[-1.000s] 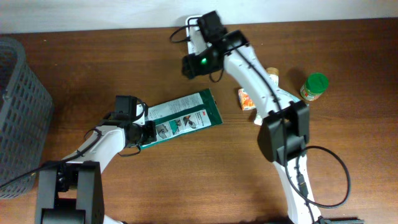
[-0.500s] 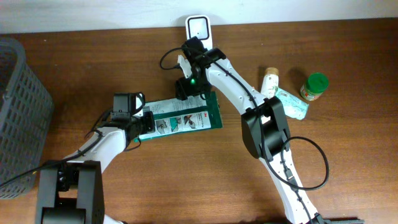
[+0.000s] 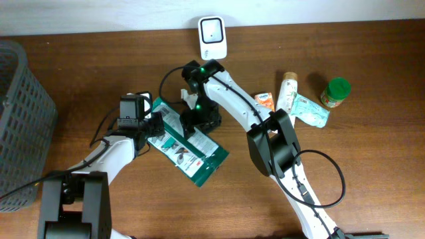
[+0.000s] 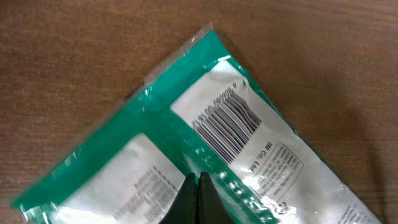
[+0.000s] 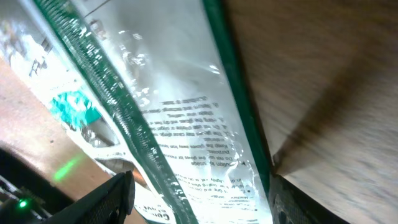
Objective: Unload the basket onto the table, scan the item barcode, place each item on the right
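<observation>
Packet [image 3: 192,156] on table [image 3: 372,166], scanner [image 3: 212,30] behind it.

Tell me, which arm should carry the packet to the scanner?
Probably left: the left gripper is shut, empty, above the packet, its barcode in view. The right gripper only straddles it, jaws open.

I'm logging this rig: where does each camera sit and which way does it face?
Overhead: above the table, facing straight down; left arm, right arm, green packet, scanner.
Left wrist: on left arm, facing the barcode past the left gripper, shut on nothing.
Right wrist: on right arm, close against the packet; open right gripper below.
Shared: all show the packet.
</observation>
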You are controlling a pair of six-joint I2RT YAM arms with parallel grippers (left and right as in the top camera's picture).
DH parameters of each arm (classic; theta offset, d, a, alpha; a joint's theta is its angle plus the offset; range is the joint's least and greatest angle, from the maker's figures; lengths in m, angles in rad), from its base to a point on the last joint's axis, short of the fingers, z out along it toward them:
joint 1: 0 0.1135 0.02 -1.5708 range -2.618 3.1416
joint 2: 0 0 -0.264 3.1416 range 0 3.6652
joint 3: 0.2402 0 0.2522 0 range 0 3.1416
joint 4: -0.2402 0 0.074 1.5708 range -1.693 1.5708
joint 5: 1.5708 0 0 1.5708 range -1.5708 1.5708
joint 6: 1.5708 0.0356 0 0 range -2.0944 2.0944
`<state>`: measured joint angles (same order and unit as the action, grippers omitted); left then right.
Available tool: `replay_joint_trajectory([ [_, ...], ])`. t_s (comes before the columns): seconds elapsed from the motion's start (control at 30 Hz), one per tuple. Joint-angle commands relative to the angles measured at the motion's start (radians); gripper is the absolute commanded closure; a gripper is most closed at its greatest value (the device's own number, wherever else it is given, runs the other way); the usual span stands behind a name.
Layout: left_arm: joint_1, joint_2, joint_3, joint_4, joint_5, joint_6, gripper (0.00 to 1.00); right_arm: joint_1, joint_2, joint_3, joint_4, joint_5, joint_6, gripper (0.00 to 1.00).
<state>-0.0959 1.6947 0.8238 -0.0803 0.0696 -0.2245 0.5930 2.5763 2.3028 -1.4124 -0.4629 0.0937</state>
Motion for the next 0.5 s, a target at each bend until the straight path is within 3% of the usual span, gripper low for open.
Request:
replay_joint_trajectory([
  [0.0,0.012,-0.095,0.062,-0.115,-0.005,0.010,1.00,-0.042,0.016,0.036,0.010,-0.023,-0.019,0.33],
  [0.23,0.034,-0.130,0.067,-0.451,-0.023,-0.053,1.00,-0.162,0.016,0.169,0.010,-0.020,-0.019,0.33],
  [0.33,0.034,-0.087,0.037,-0.455,-0.112,-0.079,1.00,-0.184,0.016,0.170,0.003,-0.018,-0.020,0.32],
  [0.47,0.034,-0.011,0.035,-0.409,-0.106,-0.079,1.00,-0.189,0.016,0.170,-0.003,0.015,-0.019,0.32],
])
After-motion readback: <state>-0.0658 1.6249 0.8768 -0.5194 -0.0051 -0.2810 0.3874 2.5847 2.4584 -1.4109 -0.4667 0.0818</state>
